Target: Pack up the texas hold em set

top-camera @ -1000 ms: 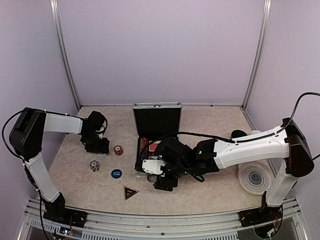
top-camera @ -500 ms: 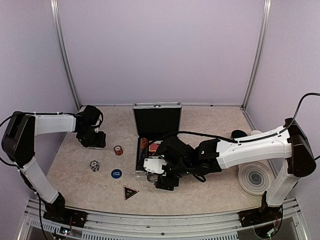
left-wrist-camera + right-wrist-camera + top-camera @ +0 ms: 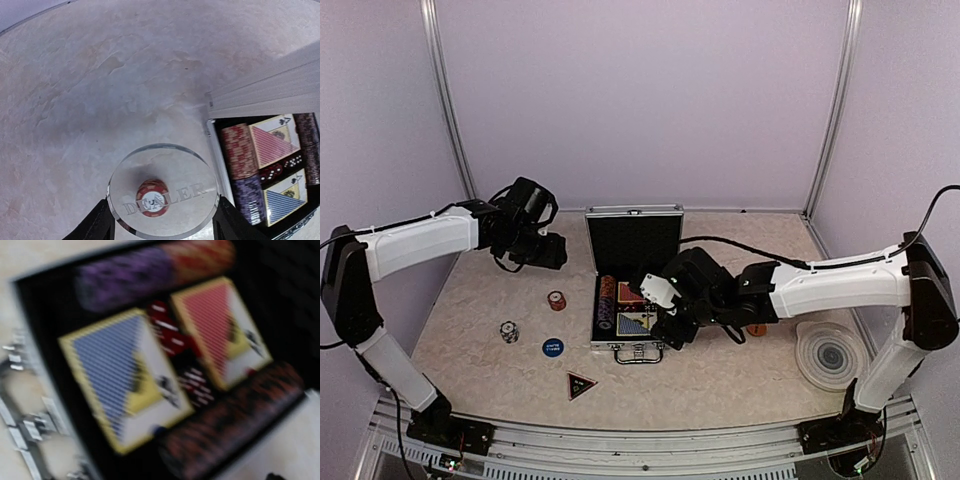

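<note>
Top view: lilac walls, beige marbled bench. Silver case stands open mid-bench, lid upright on the far-edge side. Inside are a red deck and a blue deck, with a chip row along the left wall. Loose between the case and the bench's left edge: red chip stack, black-and-white chip, blue button. Black triangle lies close to the near edge. Left gripper hangs over the far-left part of the bench, left of the lid. Right gripper is over the case's right side; it is dark, so cannot tell how wide the jaws are. Grey coaster sits by the right edge, mugs behind the right arm

Left wrist: fingers stand partway open, clamped on the rim of a clear dealer button, one each side. The red chip stack shows through it on the bench below. The case corner is at lower right, with both decks, chip rows and red dice

Right wrist: blurred, looking down into the case. The decks lie side by side with dice between them and chips along both long walls. Own fingers are not shown
</note>
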You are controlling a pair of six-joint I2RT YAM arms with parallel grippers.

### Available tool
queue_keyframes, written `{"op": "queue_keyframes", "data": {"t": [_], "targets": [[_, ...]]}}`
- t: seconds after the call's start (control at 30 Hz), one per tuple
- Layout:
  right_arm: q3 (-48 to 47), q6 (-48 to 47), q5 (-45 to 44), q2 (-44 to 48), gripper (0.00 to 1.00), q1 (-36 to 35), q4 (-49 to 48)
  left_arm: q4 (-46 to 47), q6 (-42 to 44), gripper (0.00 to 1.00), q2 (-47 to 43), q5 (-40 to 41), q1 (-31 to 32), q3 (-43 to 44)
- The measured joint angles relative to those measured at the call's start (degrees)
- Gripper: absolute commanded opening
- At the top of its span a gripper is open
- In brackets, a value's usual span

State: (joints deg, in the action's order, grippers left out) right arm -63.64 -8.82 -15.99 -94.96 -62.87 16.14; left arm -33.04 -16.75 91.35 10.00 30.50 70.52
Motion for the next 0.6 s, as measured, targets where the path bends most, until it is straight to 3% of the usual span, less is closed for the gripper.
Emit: {"op": "queue_keyframes", "data": {"t": [0.3,0.6], "targets": [[4.2,5.5,-3.1,4.6,0.99,4.3,-1.9,-2.3,-0.1,0.56,4.7,1.1,10.1,11.5],[7.1,9.5,-4.1,7.9,0.99,7.3,-2.9,-3.2,0.9,0.56,13.4,1.2,14.9,16.2]]}}
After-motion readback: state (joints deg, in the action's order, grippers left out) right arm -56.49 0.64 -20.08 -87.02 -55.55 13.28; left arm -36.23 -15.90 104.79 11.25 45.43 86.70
